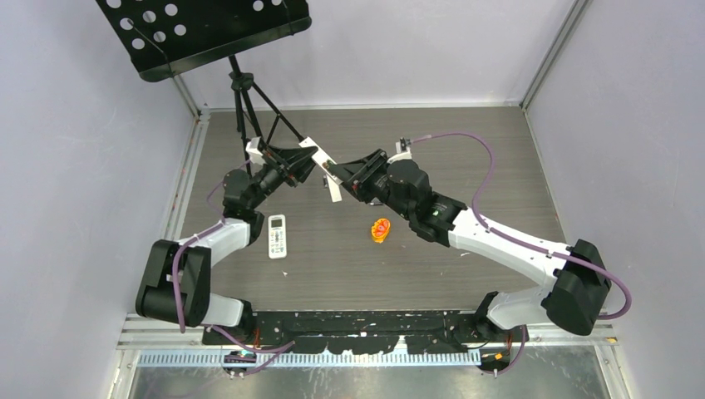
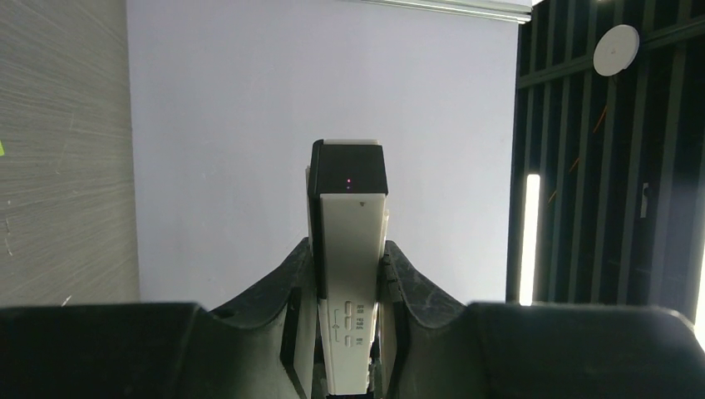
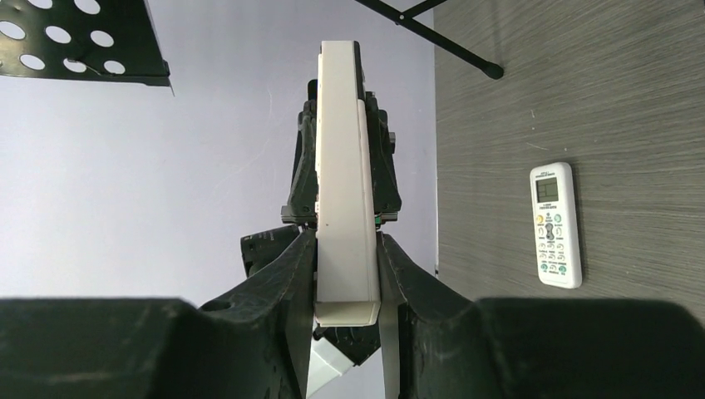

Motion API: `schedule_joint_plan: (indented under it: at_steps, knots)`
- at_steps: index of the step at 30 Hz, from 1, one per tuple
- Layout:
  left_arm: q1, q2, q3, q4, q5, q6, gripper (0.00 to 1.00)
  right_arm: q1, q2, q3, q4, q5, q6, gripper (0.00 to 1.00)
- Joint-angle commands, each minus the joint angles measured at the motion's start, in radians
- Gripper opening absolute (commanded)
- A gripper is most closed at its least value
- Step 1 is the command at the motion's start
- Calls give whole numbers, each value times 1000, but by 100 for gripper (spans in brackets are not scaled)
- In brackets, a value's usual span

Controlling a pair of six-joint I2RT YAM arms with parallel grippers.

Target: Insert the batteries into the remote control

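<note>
The remote control (image 1: 327, 173) is a slim white bar held up in the air over the middle of the table, between both arms. My left gripper (image 1: 309, 163) is shut on one end; in the left wrist view the remote control (image 2: 349, 208) stands between the pads of the left gripper (image 2: 349, 247), its dark top end pointing away. My right gripper (image 3: 346, 239) is opening around the other end of the remote control (image 3: 342, 150). The batteries are out of view.
A second white remote (image 1: 277, 235) with buttons and a small screen lies on the table by the left arm; the right wrist view also shows this remote (image 3: 555, 224). An orange-yellow toy (image 1: 381, 229) sits near the middle. A black music stand (image 1: 204, 29) on a tripod (image 1: 249, 108) stands at the back left.
</note>
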Motion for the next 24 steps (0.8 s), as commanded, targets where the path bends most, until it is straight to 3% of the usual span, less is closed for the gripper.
schedule_joint_plan:
  at_steps: [1, 3, 5, 8, 14, 19, 24]
  knots:
    - [-10, -71, 20, 87, 28, 29, 0, -11, 17, -32, 16, -18, 18, 29]
    - [-9, -79, 26, 65, 32, 70, 0, -12, 5, -50, 17, -23, -6, 44]
    - [-8, -86, 35, 27, 49, 135, 0, -13, -29, -74, 28, -20, -44, 65]
    - [-8, -94, 52, -21, 87, 223, 0, -29, -66, -113, 93, -94, -112, 76]
    - [-8, -107, 69, -69, 167, 319, 0, -44, -92, -150, 137, -222, -152, 73]
    - [-8, -128, 76, -81, 205, 326, 0, -44, -98, -186, 117, -188, -158, 52]
    - [-8, -150, 77, -113, 221, 338, 0, -44, -72, -181, 59, -186, -197, 46]
